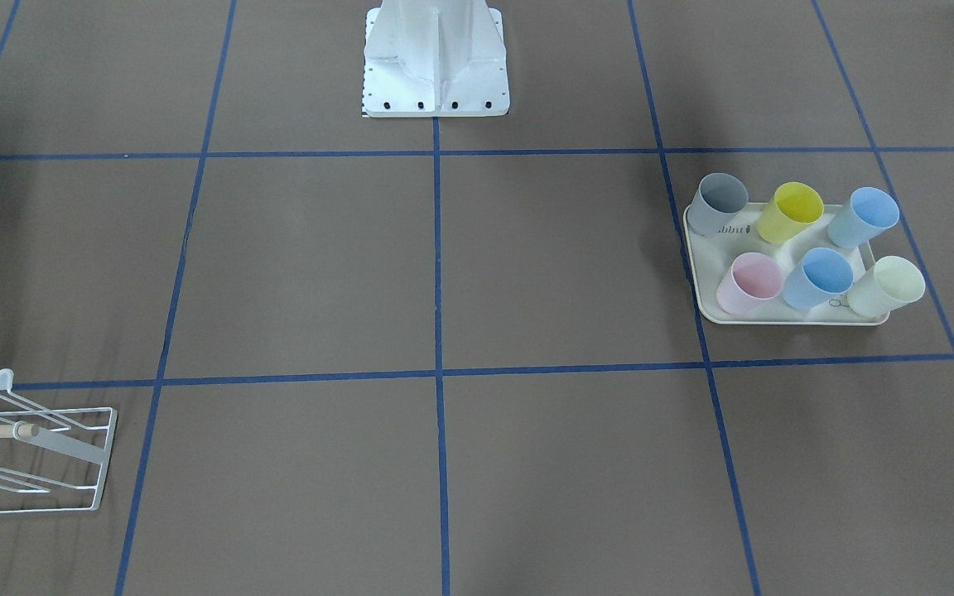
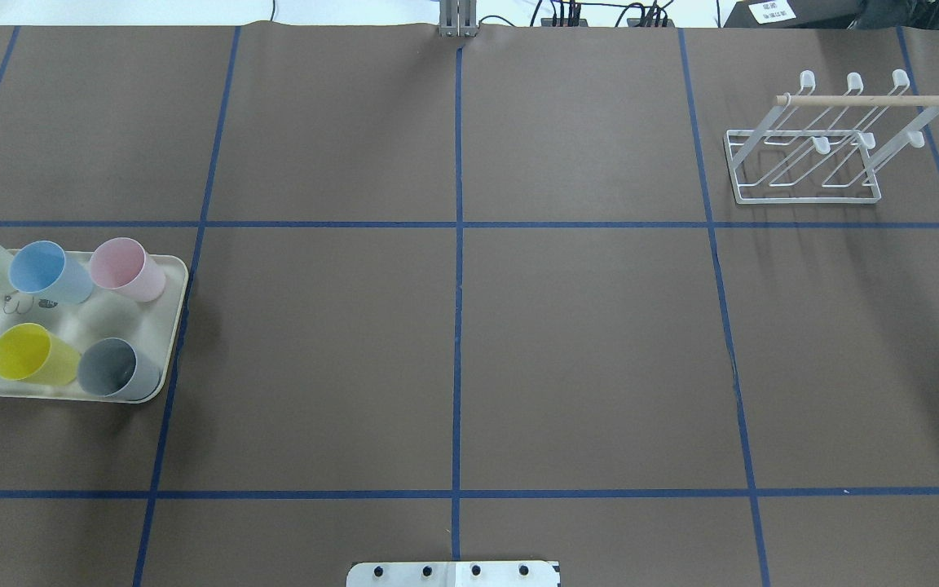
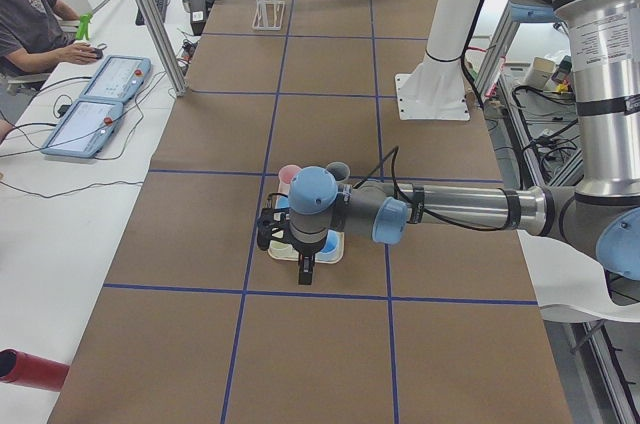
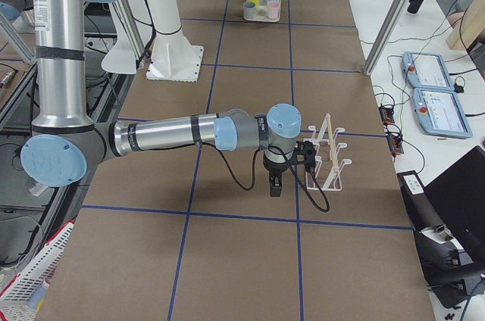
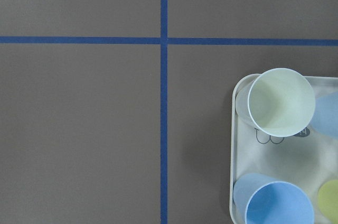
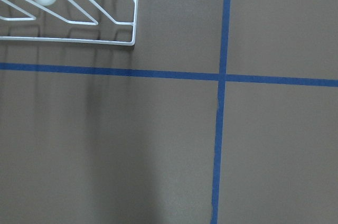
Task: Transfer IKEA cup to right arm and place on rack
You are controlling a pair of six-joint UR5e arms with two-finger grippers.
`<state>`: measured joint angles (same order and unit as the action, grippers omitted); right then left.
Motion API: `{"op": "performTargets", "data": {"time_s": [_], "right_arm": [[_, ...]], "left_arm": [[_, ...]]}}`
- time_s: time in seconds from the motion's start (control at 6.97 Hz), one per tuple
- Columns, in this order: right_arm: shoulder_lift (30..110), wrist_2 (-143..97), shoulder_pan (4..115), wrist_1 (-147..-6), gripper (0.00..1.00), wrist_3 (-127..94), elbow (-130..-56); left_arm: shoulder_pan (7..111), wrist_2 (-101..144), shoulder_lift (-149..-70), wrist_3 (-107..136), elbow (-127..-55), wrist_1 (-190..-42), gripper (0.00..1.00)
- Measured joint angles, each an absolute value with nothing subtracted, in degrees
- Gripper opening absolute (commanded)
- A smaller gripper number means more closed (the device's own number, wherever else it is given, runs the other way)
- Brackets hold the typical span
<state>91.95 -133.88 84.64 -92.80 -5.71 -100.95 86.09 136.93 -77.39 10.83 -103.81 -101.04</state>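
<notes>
I am making out dark letters, roughly "bbu", on my cream tray (image 1: pixel 775 313), beside the grey cup (image 1: pixel 719 203) (rest unclear), far white label (image 2: pixel 771 11) showing print too small for reading

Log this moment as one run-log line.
cups: six on tray | rack: no cups | left gripper: near tray, state unclear | right gripper: near rack, state unclear

You get bright, even overhead light on the matte brown table (image 2: pixel 584 342). Soft, streaked shadows trail from the rack (image 2: pixel 861 100) across the tabletop, and a faint one edges the tray (image 2: pixel 86 318). Most views are fairly sharp, but the wrist close-ups are soft.
</notes>
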Motion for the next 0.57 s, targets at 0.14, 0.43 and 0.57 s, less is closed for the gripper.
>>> {"op": "performTargets", "data": {"time_s": [0.14,0.43,0.57], "right_arm": [[92.0,-133.9,84.6,-92.7,1.00,-5.7,-101.0],[92.0,-133.9,84.5,-92.5,1.00,-5.7,-100.9],[91.9,-134.1,84.3,-92.3,1.00,-5.9,-100.8]], "left_arm": [[86.1,136.8,-77.3,10.8,-103.9,-101.2,1.00],[86.1,136.6,-76.7,10.8,-104.3,-101.6,1.00],[86.0,136.7,-76.5,11.0,-104.2,-101.8,1.00]]}}
